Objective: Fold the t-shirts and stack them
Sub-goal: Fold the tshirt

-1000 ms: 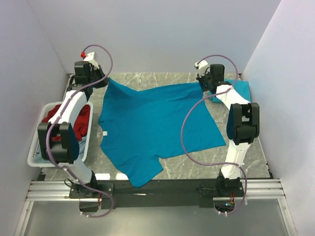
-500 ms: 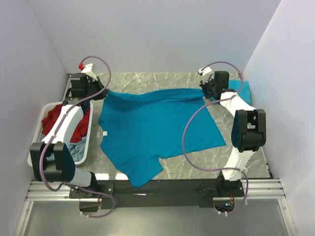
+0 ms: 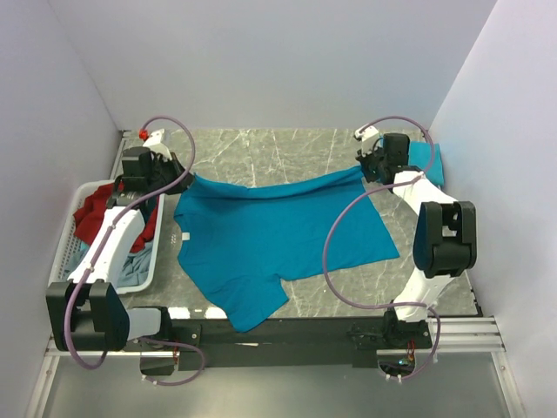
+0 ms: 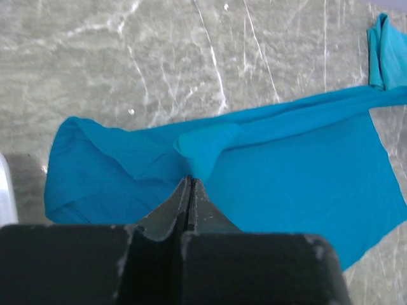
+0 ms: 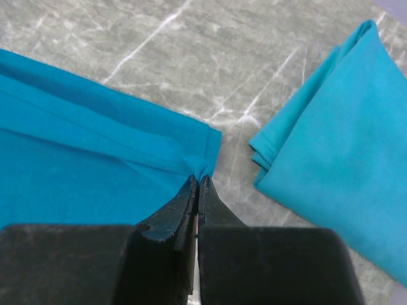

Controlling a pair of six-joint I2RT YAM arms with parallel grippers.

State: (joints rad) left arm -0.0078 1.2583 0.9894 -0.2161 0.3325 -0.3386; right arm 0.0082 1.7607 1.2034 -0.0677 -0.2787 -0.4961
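A teal-blue t-shirt (image 3: 270, 235) lies spread on the marble table, its far edge lifted and pulled toward the near side. My left gripper (image 3: 185, 173) is shut on the shirt's far-left sleeve (image 4: 206, 146). My right gripper (image 3: 363, 168) is shut on the shirt's far-right hem corner (image 5: 202, 166). The white neck label (image 3: 180, 236) shows at the left. A folded teal t-shirt (image 3: 424, 160) lies at the far right, also in the right wrist view (image 5: 337, 152). A red t-shirt (image 3: 96, 212) and a pale grey-blue one (image 3: 132, 265) lie in the basket.
The white slatted basket (image 3: 61, 261) stands at the left table edge beside the left arm. Walls close in the table on the left, back and right. The metal rail (image 3: 270, 335) with the arm bases runs along the near edge.
Both grippers have moved toward the near side, dragging the shirt's far edge over the shirt body. The left arm has shifted toward the near side over the basket, showing the grey-blue shirt.
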